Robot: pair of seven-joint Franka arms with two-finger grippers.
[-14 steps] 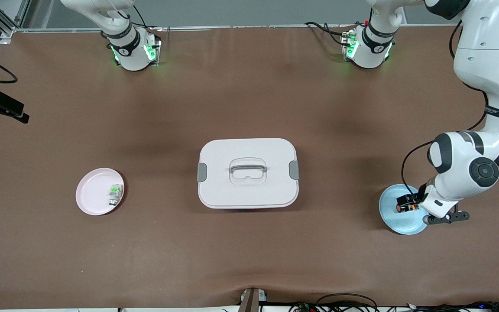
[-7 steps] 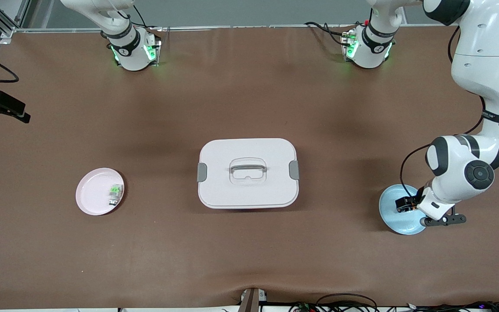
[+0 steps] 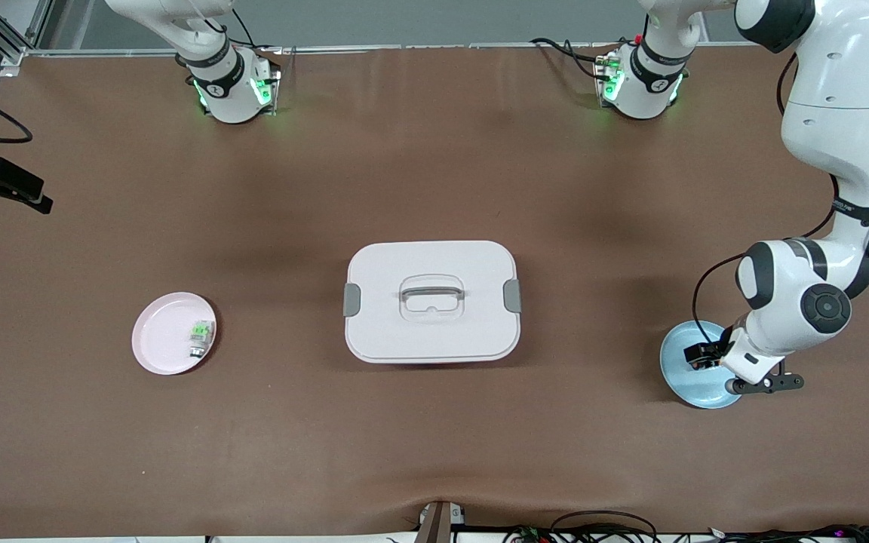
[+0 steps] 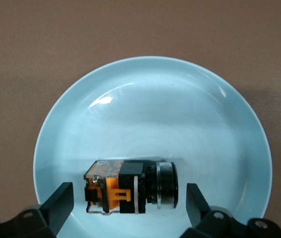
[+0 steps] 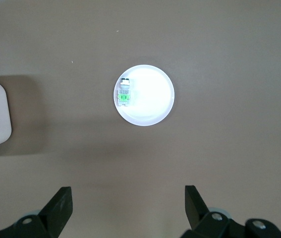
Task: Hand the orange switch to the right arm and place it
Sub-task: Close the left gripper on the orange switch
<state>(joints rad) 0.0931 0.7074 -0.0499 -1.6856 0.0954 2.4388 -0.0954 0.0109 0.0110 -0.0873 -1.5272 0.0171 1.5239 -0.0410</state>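
The orange switch [image 4: 131, 187] lies on its side in the blue plate [image 4: 150, 99]. My left gripper [image 4: 130, 206] straddles it, jaws wide; the right gripper [image 5: 128, 208], also wide, waits above the pink plate [image 5: 152, 94]. I judge the switch light, rigid and smooth; best pinched across its squarish body.

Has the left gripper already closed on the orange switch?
No: in the left wrist view the orange switch lies on the blue plate between the open left gripper's fingers, untouched.

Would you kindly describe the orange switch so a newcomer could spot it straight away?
From the lidded white box at mid-table, look toward the left arm's end, to the pale blue plate. The orange switch lies on it: a stubby black cylinder with orange marks, unlike the green-and-silver switch on the pink plate.
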